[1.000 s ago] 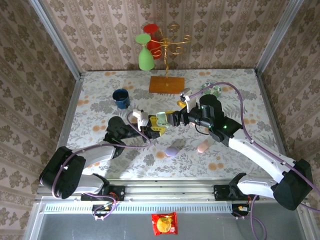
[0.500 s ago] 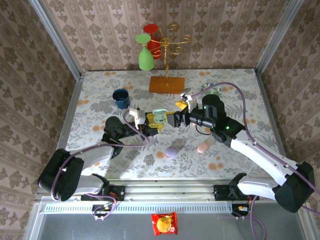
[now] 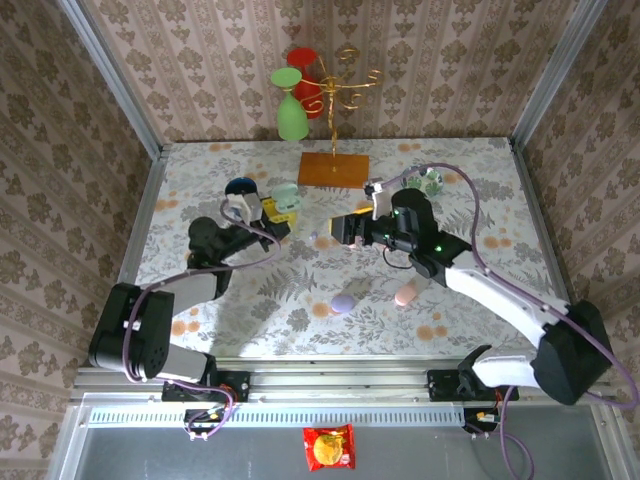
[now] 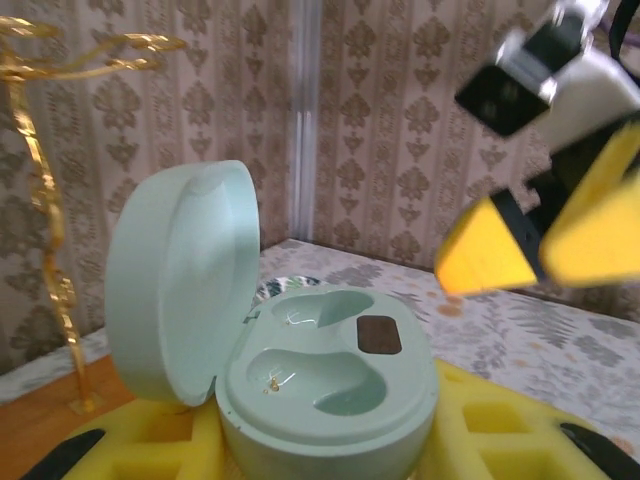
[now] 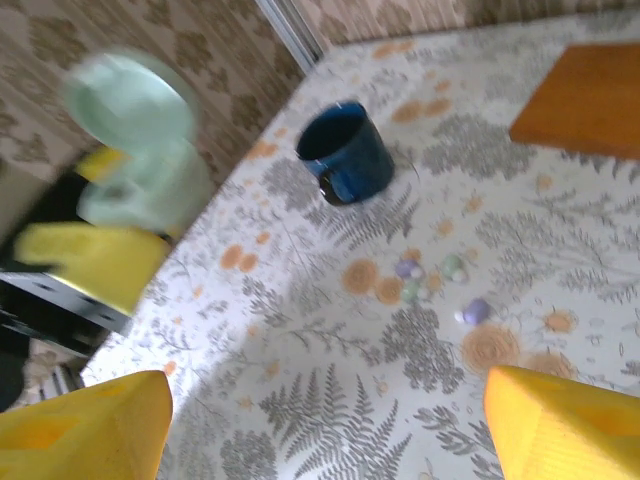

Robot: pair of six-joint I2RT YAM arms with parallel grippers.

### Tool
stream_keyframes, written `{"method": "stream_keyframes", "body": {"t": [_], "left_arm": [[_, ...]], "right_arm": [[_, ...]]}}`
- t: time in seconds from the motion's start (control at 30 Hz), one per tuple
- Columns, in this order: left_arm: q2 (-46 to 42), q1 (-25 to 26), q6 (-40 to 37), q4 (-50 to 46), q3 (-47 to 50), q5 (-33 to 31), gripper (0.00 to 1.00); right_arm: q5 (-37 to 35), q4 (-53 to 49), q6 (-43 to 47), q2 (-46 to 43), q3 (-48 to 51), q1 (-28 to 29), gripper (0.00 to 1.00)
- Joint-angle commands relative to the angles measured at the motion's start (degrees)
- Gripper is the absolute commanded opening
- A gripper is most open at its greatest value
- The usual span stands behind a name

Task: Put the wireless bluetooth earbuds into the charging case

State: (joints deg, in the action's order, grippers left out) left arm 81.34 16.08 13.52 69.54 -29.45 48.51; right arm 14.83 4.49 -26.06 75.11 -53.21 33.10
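Toward the tabletop's (image 3: 460, 330) left rear, just beside the blue cup (image 5: 345, 152), the left claw (image 3: 272, 206) is clamped tight on the mint charging case (image 4: 325, 395), whose lid stands tipped open. Further right, the wireless bluetooth earbuds (image 5: 410, 270) lie loose on the floral cloth, just ahead of the right claw (image 3: 343, 228), which gapes wide and holds nothing.

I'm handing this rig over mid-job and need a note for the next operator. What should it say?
Left gripper: shut on the mint charging case, lid open, both wells empty.
Right gripper: open, holding nothing, above the table.
Earbuds: loose on the table, near the blue mug.
Done: case in hand and open.
Left: pick up each earbud and seat it in a well.
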Motion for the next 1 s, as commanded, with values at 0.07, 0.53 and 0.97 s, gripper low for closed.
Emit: {"method": "stream_keyframes", "body": {"t": [0.07, 0.53, 0.97], "left_arm": [[2.30, -4.32, -0.78, 3.10, -4.41, 0.42, 0.37], [9.70, -11.58, -3.22, 3.59, -6.76, -0.15, 0.37], [8.42, -15.54, -3.49, 3.73, -4.31, -2.18, 0.37]], "right_arm": [[-0.24, -2.55, -1.31, 10.33, -7.01, -0.32, 0.82], [-17.27, -20.99, 6.33, 39.55, -33.87, 3.14, 0.70], [-24.15, -37.36, 9.65, 56.21, -57.24, 6.60, 0.48]]}}
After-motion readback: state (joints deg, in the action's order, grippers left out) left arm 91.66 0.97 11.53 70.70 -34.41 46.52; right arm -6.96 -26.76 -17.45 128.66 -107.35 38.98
